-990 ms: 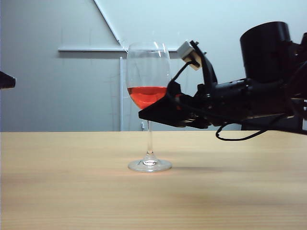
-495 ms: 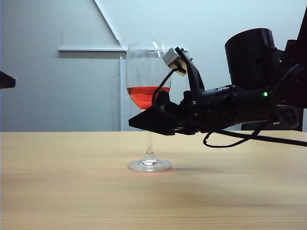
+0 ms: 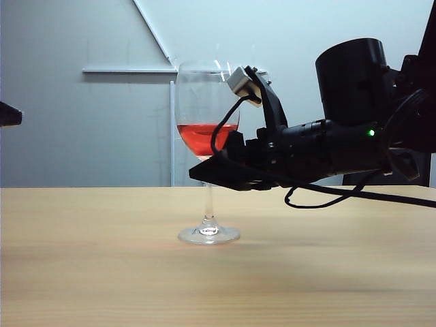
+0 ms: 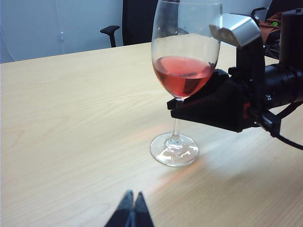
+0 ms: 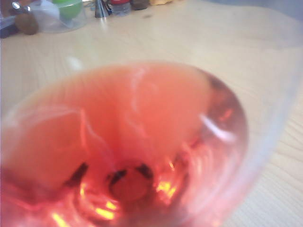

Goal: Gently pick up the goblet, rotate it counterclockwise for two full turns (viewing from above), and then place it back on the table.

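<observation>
The goblet [image 3: 208, 122], a tall clear stemmed glass with red liquid, stands upright with its foot [image 3: 208, 235] on the table [image 3: 102, 272]. My right gripper [image 3: 204, 170] comes in level from the right, its black fingers at the top of the stem just under the bowl. In the left wrist view the right gripper [image 4: 176, 101] hugs the stem of the goblet [image 4: 182, 75]; the gap at the stem is hidden. The right wrist view is filled by the goblet's bowl [image 5: 128, 142], which hides the jaws. My left gripper [image 4: 132, 196] is shut, well above the table short of the goblet.
A black office chair [image 4: 137, 21] stands behind the table's far edge. A clear container with something green [image 5: 66, 14] and small items sit at another edge of the table. A dark part [image 3: 8, 114] pokes in at the left border.
The right gripper slid left until its fingers reached the stem under the bowl. The goblet has shifted slightly left on the table. The left arm has not moved.
</observation>
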Motion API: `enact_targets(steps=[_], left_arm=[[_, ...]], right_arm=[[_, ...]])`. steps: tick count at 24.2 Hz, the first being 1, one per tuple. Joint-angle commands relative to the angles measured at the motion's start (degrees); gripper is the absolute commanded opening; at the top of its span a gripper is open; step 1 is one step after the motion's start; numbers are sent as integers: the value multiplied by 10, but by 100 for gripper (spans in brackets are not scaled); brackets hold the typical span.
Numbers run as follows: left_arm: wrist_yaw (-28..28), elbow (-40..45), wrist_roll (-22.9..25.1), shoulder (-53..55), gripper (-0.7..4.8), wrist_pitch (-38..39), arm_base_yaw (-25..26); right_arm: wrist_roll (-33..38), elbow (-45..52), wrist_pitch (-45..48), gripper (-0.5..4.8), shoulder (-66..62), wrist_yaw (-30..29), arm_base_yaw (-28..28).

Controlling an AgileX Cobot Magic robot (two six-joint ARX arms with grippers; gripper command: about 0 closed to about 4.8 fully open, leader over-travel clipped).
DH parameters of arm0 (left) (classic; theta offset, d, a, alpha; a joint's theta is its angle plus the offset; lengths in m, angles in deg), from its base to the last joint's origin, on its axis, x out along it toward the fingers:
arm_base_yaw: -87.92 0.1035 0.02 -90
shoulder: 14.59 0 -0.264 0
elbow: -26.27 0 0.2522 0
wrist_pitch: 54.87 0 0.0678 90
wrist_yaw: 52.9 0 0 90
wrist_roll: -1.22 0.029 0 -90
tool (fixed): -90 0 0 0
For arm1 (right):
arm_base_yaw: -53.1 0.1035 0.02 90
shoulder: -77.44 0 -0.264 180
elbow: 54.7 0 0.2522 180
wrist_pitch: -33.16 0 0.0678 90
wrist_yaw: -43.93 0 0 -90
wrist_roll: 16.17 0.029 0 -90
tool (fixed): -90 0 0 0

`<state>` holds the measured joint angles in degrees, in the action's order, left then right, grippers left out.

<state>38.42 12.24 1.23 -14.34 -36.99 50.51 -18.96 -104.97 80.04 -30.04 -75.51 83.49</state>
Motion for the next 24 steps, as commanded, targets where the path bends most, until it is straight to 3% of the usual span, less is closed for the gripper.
enact_targets(steps=[1, 4, 13, 19, 24], left_arm=[[0, -2, 0, 1, -5, -3, -1], [0, -2, 0, 1, -5, -3, -1], [0, -2, 0, 1, -5, -3, -1], [0, -2, 0, 1, -5, -3, -1], [0, -2, 0, 1, -5, -3, -1]], right_arm=[[5, -2, 14, 133, 2, -1, 1], [13, -2, 14, 79, 2, -1, 1], [14, -2, 14, -1, 2, -1, 1], [18, -2, 37, -2, 2, 0, 1], [74, -2, 71, -2, 2, 8, 1]])
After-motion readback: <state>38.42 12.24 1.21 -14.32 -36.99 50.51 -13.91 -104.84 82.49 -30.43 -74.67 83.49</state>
